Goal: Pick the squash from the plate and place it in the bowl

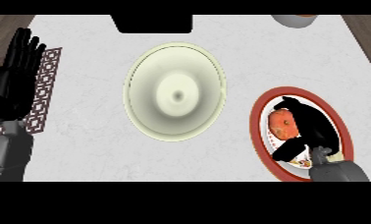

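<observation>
Reaching for the squash [281, 125] on the red-rimmed plate [256, 120]: right hand [315, 127], fingers still open. Bowl [145, 70] apart on the tabletop [87, 159]. Left hand [16, 80] spread, resting at left edge.

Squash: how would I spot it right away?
Look right of the big pale bowl in the middle, to the red-rimmed plate. The squash is the round orange thing on it, with the black right hand open beside it.
</observation>
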`<state>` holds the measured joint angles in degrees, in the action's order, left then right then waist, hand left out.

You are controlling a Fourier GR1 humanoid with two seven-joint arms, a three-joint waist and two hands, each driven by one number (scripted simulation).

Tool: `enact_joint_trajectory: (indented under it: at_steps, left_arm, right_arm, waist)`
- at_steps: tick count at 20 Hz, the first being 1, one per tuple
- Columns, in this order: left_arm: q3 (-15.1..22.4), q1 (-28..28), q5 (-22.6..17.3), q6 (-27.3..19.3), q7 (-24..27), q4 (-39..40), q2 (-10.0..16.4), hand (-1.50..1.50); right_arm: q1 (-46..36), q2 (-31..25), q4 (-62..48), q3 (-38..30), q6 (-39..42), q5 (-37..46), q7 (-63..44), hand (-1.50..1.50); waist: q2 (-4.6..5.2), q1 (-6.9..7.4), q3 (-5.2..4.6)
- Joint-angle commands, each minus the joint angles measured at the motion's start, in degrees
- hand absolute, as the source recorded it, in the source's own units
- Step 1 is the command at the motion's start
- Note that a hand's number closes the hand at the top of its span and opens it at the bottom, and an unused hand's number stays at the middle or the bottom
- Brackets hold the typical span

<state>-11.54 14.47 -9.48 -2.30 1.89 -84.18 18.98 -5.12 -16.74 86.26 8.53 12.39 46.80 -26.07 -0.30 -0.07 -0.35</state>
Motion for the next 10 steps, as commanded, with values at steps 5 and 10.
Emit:
enact_joint_trajectory:
  at_steps: [5,10]
  left_arm:
    - [1.0,0.6,2.2,-0.9,-1.1,0.0,-2.2,0.00]
    - [-2.0,2.0,0.4,1.9,0.2,2.0,0.0,0.00]
  right_arm:
    - [-0.1,0.4,-5.9,-0.8,-6.4,5.4,7.9,1.50]
    - [2.3,-4.2,-0.4,-3.6,-3.3,4.2,11.6,1.50]
  waist:
    - [0.32,0.01,0.36]
    - [0.32,-0.24,0.34]
